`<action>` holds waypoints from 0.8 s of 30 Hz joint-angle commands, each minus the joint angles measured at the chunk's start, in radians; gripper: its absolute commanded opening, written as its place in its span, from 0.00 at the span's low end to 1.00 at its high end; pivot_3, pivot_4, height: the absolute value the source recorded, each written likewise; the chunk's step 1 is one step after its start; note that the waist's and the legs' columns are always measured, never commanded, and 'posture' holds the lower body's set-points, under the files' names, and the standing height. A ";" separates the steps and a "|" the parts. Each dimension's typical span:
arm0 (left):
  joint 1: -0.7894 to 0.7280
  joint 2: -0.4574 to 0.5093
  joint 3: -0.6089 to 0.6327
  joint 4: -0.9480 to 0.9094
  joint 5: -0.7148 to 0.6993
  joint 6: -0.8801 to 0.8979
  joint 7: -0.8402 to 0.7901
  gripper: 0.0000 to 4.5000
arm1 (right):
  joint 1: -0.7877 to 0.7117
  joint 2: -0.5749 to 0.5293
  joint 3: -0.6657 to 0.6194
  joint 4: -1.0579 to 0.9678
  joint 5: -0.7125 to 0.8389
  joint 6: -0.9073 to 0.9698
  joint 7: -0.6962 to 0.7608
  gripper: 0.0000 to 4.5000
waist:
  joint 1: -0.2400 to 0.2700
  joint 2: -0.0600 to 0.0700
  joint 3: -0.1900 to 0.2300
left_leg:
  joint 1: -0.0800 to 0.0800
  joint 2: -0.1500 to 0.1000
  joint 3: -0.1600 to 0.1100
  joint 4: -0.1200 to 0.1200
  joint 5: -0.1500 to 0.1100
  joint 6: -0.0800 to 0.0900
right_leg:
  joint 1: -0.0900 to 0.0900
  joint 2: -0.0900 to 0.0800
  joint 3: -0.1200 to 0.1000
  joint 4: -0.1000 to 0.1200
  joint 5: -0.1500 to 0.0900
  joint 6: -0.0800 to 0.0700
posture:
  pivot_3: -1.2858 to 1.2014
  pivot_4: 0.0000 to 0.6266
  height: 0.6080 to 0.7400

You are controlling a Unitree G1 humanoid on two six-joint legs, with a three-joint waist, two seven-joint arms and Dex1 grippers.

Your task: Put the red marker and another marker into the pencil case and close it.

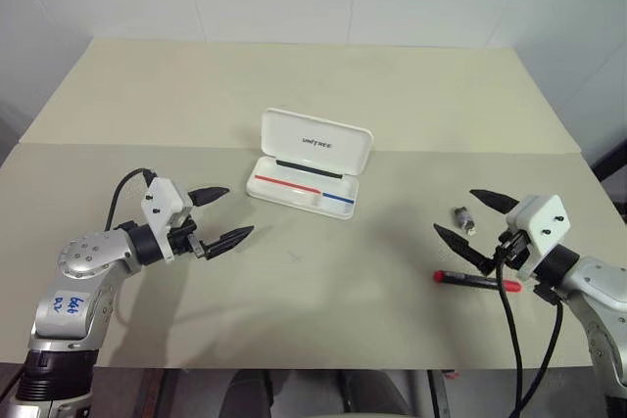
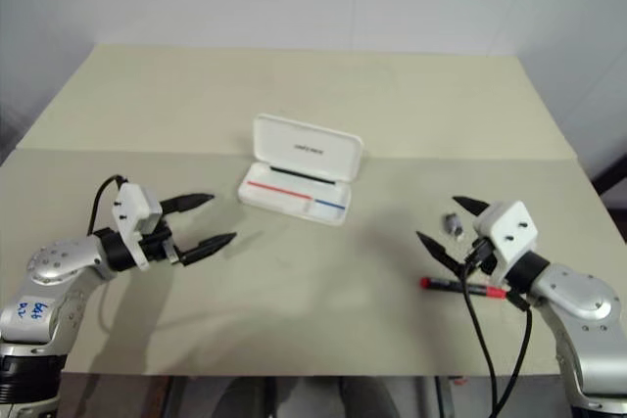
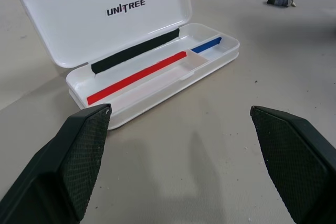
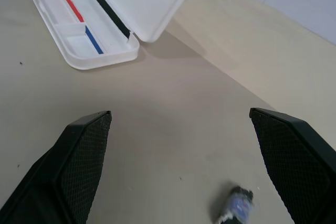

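Note:
The pencil case (image 1: 315, 146) lies open at the table's middle, its white lid upright with dark lettering and its tray empty, with a red and a blue strip inside. The red marker (image 1: 470, 279), black with red ends, lies flat on the table at the right, just below my right gripper (image 1: 457, 211), which hovers open and empty above it. To the left of the case my left gripper (image 1: 240, 210) is open and empty, pointing toward the case (image 3: 157, 72). Another marker is out of view.
A small grey object (image 1: 463, 217) lies between the right gripper's fingertips in the head view, on the table beneath them. The beige table (image 1: 294, 75) has a seam across it behind the case and a white wall beyond.

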 commanded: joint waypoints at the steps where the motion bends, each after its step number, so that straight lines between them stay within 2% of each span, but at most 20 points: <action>1: -0.035 0.008 0.003 -0.002 -0.006 -0.013 -0.014 1.00 | -0.050 -0.009 -0.008 -0.018 0.010 -0.013 -0.006 0.99 | -0.001 0.000 0.000 | 0.000 0.000 0.000 0.001 0.000 0.000 | 0.000 0.000 0.000 0.001 0.000 0.000 | 0.52 0.24 1.00; 5: -0.048 0.001 0.003 0.016 0.000 -0.026 -0.015 1.00 | -0.061 -0.009 -0.007 0.008 0.007 -0.024 0.013 0.99 | 0.000 0.000 0.000 | 0.001 0.000 0.000 0.001 0.002 0.001 | 0.000 0.000 0.000 0.002 0.000 0.000 | 0.52 0.24 1.00; 9: -0.066 0.009 0.008 0.024 -0.013 -0.024 -0.034 1.00 | -0.109 -0.025 -0.015 -0.012 0.046 0.043 0.005 0.99 | 0.001 0.000 0.000 | 0.001 0.000 0.000 0.001 0.002 0.001 | 0.000 0.000 0.000 0.002 0.000 0.000 | 0.52 0.24 1.00; 11: -0.099 0.033 0.025 0.054 -0.017 -0.018 -0.050 1.00 | -0.198 -0.043 0.043 -0.028 0.054 0.103 0.012 0.99 | -0.004 0.001 0.001 | 0.001 -0.001 0.000 0.001 0.002 0.001 | 0.000 0.000 0.000 0.002 0.000 0.000 | 0.52 0.24 1.00; 16: -0.126 0.058 0.042 0.072 -0.019 -0.019 -0.067 1.00 | -0.290 -0.063 0.133 -0.060 0.062 0.188 0.031 0.99 | -0.002 0.001 0.001 | 0.001 0.000 0.000 0.000 0.003 0.002 | -0.001 0.000 0.000 0.003 0.001 0.000 | 0.52 0.24 1.00; 22: -0.135 0.065 0.044 0.064 -0.021 -0.010 -0.068 1.00 | -0.355 -0.063 0.255 -0.025 0.003 0.201 0.045 0.53 | -0.001 0.001 0.001 | -0.001 0.000 0.000 -0.001 0.002 0.002 | -0.002 0.000 0.000 0.002 0.000 0.000 | 0.52 0.24 1.00; 24: -0.140 0.068 0.039 0.070 -0.019 -0.012 -0.077 1.00 | -0.384 -0.066 0.281 -0.013 -0.015 0.229 0.035 0.53 | -0.001 0.001 0.001 | -0.001 0.000 0.000 -0.001 0.002 0.002 | -0.002 0.000 0.000 0.002 0.000 0.000 | 0.52 0.24 1.00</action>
